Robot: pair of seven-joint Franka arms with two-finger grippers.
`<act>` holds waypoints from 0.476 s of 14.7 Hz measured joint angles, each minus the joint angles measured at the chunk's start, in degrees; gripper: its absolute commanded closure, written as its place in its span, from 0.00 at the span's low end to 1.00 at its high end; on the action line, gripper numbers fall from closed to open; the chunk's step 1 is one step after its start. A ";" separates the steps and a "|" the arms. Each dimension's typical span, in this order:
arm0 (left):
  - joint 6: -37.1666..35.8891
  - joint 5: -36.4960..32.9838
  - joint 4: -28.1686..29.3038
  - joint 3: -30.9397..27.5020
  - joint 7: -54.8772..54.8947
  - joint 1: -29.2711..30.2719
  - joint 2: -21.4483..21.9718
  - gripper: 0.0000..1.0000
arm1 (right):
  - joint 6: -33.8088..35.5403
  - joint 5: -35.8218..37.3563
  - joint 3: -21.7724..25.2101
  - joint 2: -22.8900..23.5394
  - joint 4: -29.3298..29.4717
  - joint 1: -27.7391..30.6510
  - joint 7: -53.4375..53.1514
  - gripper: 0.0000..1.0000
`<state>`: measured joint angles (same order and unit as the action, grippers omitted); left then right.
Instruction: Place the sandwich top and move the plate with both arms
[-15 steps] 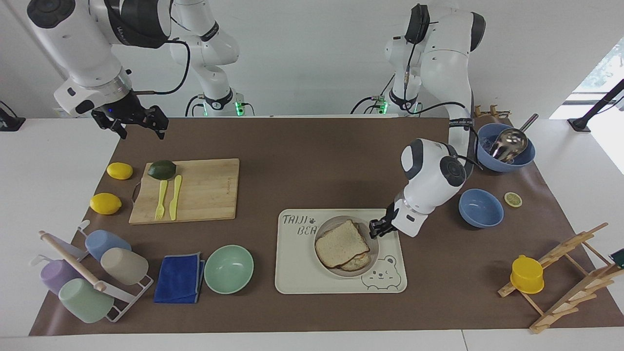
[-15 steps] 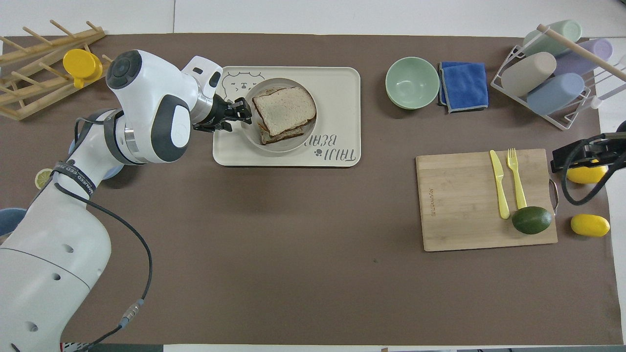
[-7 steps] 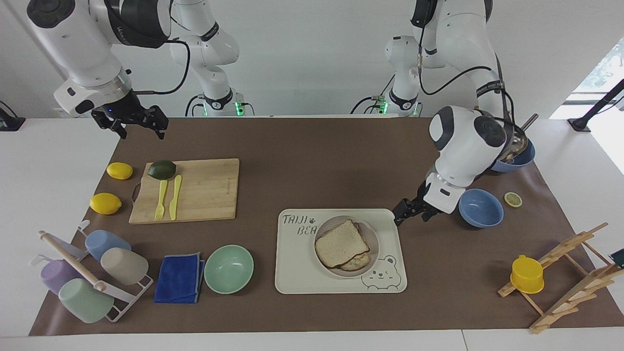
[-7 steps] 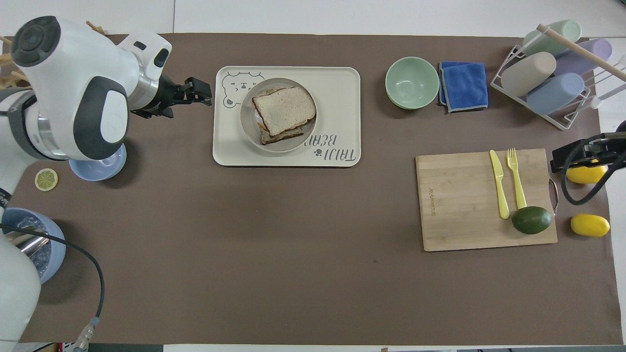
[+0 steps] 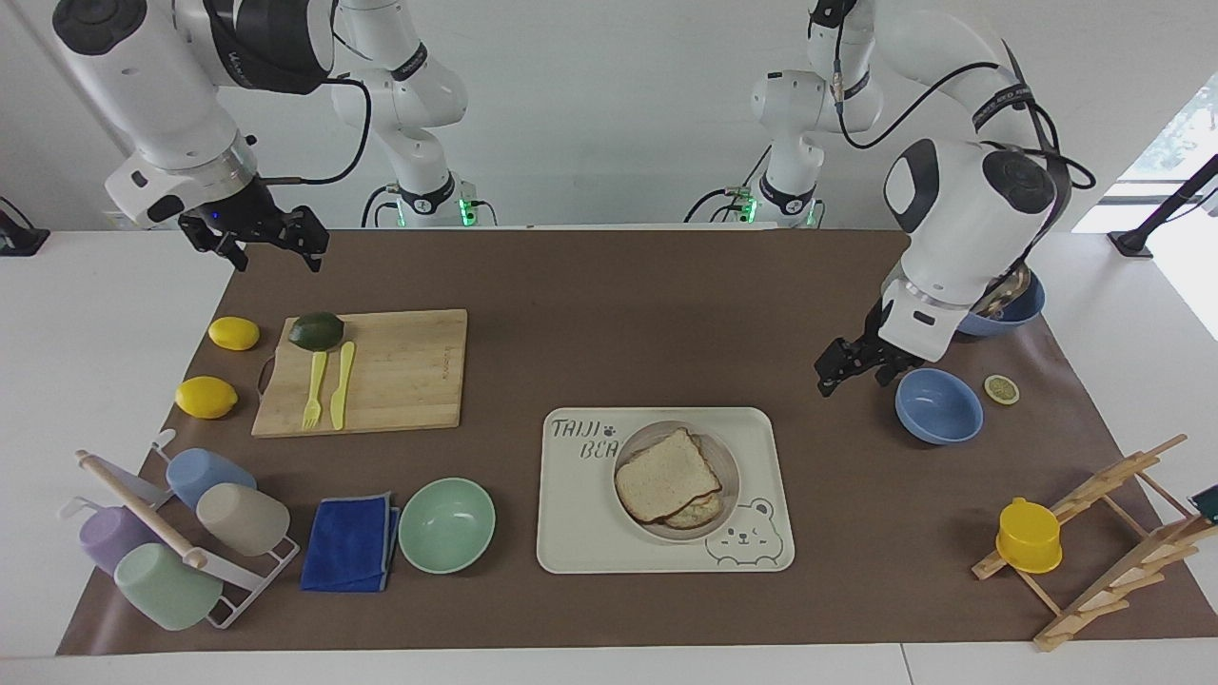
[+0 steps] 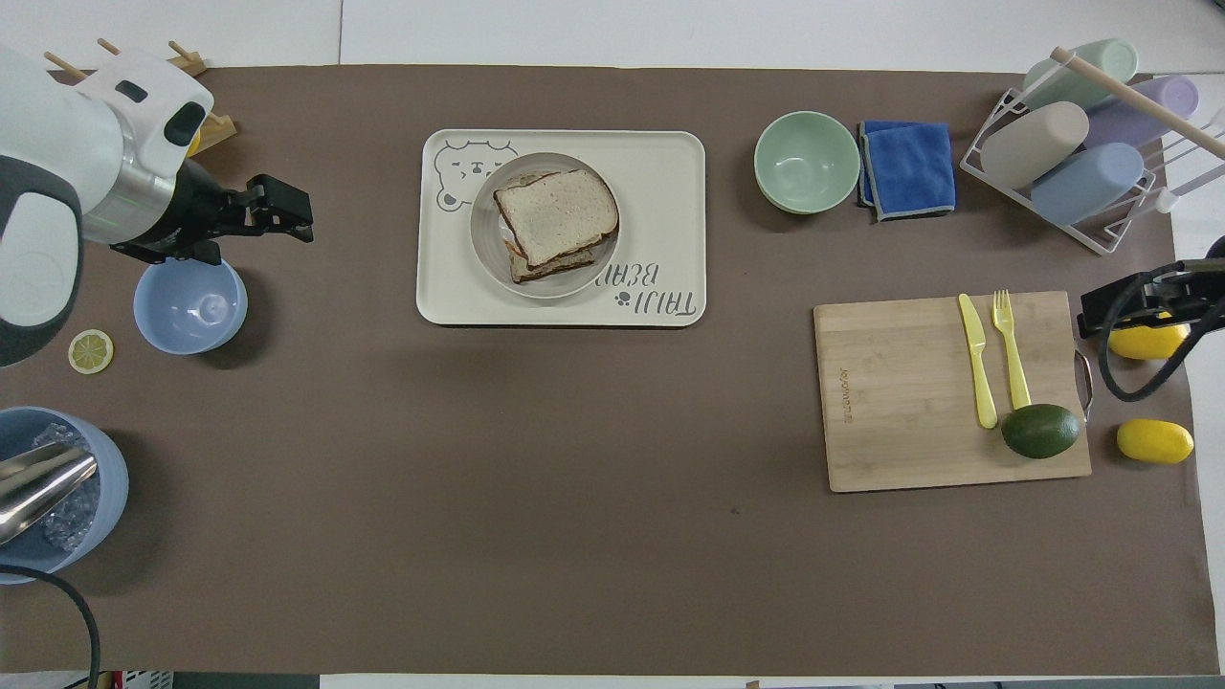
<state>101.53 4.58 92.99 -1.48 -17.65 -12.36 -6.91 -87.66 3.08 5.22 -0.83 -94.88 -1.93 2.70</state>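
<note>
The sandwich top [image 5: 665,472] lies on the stacked sandwich in the plate [image 5: 728,455], which sits on the bear-printed tray [image 5: 580,533] — near the middle of the table [image 5: 609,276]. The left gripper [image 5: 850,362] hangs empty above the brown mat, at about two o'clock from the plate in the facing view, jaws wide, beside a blue bowl [image 5: 938,406]. The right gripper [image 5: 255,238] waits over the mat's edge — jaws wide, empty — beside the cutting board [image 5: 400,371].
</note>
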 measured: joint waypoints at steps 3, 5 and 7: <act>-5.79 -1.48 5.06 0.01 0.31 0.00 7.59 0.00 | 0.00 0.00 0.00 0.00 0.00 0.00 0.00 0.00; -9.15 -1.64 8.19 0.01 2.79 0.00 11.11 0.00 | 0.00 0.00 0.00 0.00 0.00 0.00 0.00 0.00; -9.89 -1.66 11.35 0.01 5.23 0.00 12.91 0.00 | 0.00 0.00 0.00 0.00 0.00 0.00 0.00 0.00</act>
<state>91.64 2.92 104.34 -1.47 -12.41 -12.36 6.00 -87.66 3.08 5.22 -0.83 -94.88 -1.93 2.70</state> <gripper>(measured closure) 0.000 0.000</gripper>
